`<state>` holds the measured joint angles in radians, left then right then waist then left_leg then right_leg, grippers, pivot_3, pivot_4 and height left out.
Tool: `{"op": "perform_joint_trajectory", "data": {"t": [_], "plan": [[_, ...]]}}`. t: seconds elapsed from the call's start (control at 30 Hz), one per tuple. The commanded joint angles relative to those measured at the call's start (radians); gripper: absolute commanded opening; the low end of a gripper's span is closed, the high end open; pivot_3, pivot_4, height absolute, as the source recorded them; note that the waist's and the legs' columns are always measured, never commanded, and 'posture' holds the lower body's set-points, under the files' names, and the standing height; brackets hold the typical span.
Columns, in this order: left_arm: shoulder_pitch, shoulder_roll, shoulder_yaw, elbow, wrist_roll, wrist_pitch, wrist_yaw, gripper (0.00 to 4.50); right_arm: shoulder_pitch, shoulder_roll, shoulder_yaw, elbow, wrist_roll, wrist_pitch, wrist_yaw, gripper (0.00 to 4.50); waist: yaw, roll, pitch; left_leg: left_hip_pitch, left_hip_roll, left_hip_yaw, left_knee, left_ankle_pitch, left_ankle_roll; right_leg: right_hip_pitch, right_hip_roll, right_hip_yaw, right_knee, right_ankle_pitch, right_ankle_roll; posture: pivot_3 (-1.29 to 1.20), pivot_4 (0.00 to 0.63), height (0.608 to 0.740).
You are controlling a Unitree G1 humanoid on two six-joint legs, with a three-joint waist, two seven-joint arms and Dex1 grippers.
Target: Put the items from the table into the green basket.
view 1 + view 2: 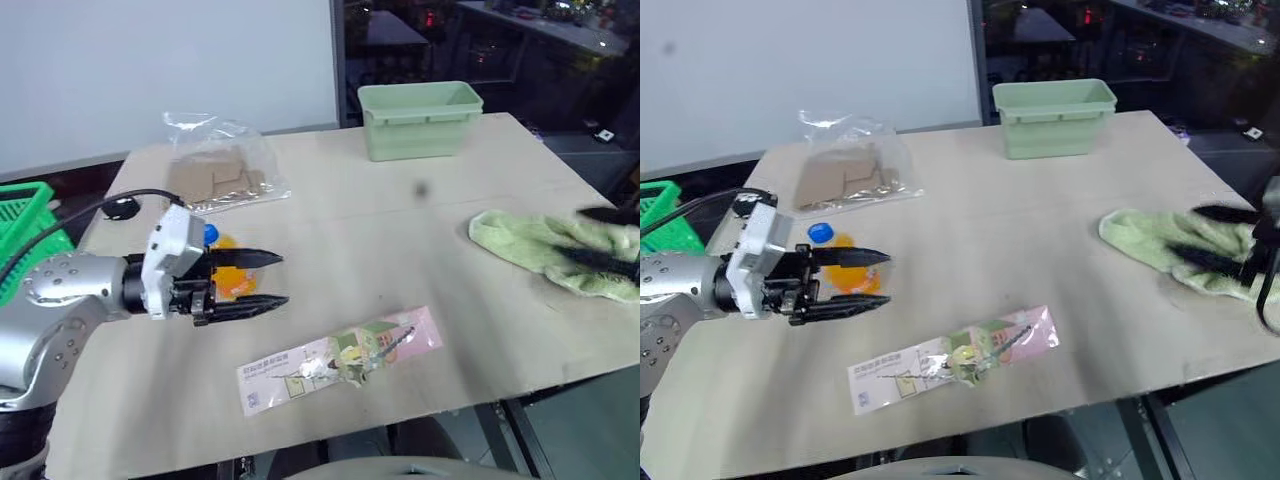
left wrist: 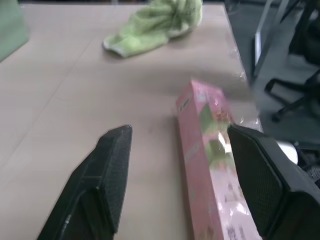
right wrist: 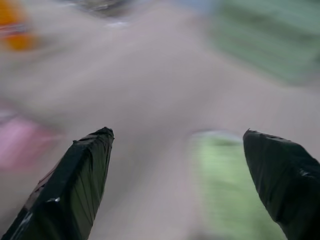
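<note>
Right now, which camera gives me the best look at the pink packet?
The right eye view: the whole pink packet lies flat near the table's front edge. The left eye view matches; the left wrist view shows one end between open fingers.

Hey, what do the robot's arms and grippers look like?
The left arm is silver-grey with rounded joints, a white wrist block and a black cable looping back from it. The left gripper and right gripper each have two black, tapered fingers.
</note>
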<state>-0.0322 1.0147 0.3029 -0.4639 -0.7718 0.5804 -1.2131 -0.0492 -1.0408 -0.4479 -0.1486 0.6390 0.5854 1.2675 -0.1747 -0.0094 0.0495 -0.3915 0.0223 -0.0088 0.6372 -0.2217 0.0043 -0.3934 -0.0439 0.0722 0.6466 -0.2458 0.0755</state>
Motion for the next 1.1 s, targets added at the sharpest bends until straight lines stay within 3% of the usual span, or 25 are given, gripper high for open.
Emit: {"op": "perform_joint_trajectory", "data": {"t": [0.03, 0.17, 0.53, 0.8, 1.1], "plan": [[0.076, 0.043, -0.025, -0.060, 0.079, -0.060, -0.054, 3.16, 0.083, 0.061, 0.003, -0.158, 0.037, -0.036, 0.007, 4.33, 0.007, -0.001, 0.000, -0.001, 0.000, 0.000, 0.000, 0.000, 0.000, -0.001, 0.000, 0.000, -0.001, 0.000, 0.000, -0.11, 0.000, 0.740], [0.123, 0.080, -0.046, -0.073, 0.114, -0.067, -0.089, 3.16, 0.151, 0.049, 0.026, -0.200, -0.016, -0.107, 0.047, 4.33, 0.024, 0.000, 0.001, -0.002, 0.000, 0.002, 0.001, 0.000, 0.000, -0.002, -0.001, 0.001, -0.001, 0.000, 0.000, -0.12, 0.000, 0.740], [0.217, 0.119, -0.119, -0.111, 0.225, -0.123, -0.136, 3.16, 0.130, 0.074, 0.033, -0.176, 0.056, -0.150, 0.111, 4.33, 0.027, -0.002, 0.000, -0.002, 0.000, 0.001, 0.002, 0.000, 0.000, -0.001, -0.001, 0.000, -0.001, 0.000, 0.000, -0.11, 0.000, 0.740], [0.229, 0.089, -0.226, -0.097, 0.324, -0.144, -0.069, 3.16, 0.126, 0.050, 0.026, -0.232, 0.165, -0.112, 0.200, 4.33, 0.030, -0.002, 0.000, -0.001, 0.000, 0.001, 0.002, 0.000, 0.000, -0.001, -0.001, 0.000, -0.001, 0.000, 0.000, -0.12, 0.000, 0.740], [0.236, 0.066, -0.281, -0.101, 0.371, -0.137, -0.017, 3.16, 0.086, 0.034, 0.052, -0.205, 0.147, -0.131, 0.194, 4.33, 0.033, -0.002, 0.000, -0.001, 0.000, 0.002, 0.002, 0.000, 0.000, -0.001, -0.001, 0.000, -0.001, 0.000, 0.000, -0.12, 0.009, 0.740]]}}
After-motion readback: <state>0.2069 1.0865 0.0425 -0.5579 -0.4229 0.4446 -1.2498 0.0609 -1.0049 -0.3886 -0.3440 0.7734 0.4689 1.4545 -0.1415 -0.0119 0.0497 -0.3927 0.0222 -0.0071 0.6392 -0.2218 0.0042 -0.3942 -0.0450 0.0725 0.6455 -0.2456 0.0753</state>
